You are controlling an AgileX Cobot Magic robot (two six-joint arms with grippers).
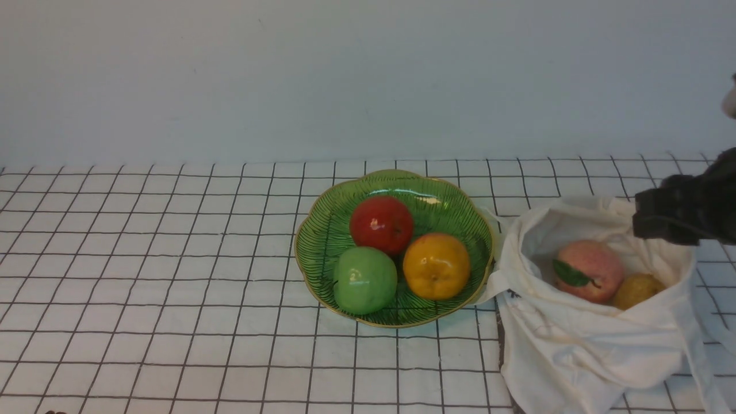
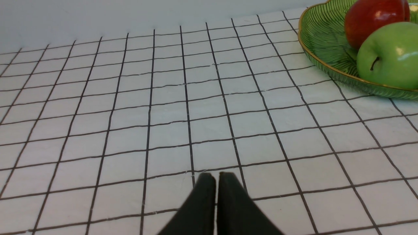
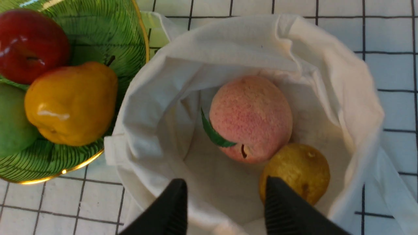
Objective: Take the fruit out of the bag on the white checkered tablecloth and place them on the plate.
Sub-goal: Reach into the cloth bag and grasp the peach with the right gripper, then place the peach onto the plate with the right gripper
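The off-white cloth bag (image 1: 581, 351) lies open at the right on the white checkered tablecloth (image 1: 144, 276). Inside it are a pink peach (image 1: 592, 267) with a green leaf and a smaller brown fruit (image 1: 638, 290); both also show in the right wrist view, the peach (image 3: 251, 117) and the brown fruit (image 3: 297, 171). The green plate (image 1: 322, 241) with a gold rim stands left of the bag. My right gripper (image 3: 225, 192) is open and empty above the bag's mouth; its arm shows at the right edge of the front view. My left gripper (image 2: 216, 178) is shut and empty, low over bare cloth.
The plate holds a red apple (image 1: 381, 224), a green apple (image 1: 365, 280) and an orange fruit (image 1: 436, 266). The plate (image 2: 326, 42) also shows in the left wrist view, off to one side of the left gripper. A pale wall stands behind the table.
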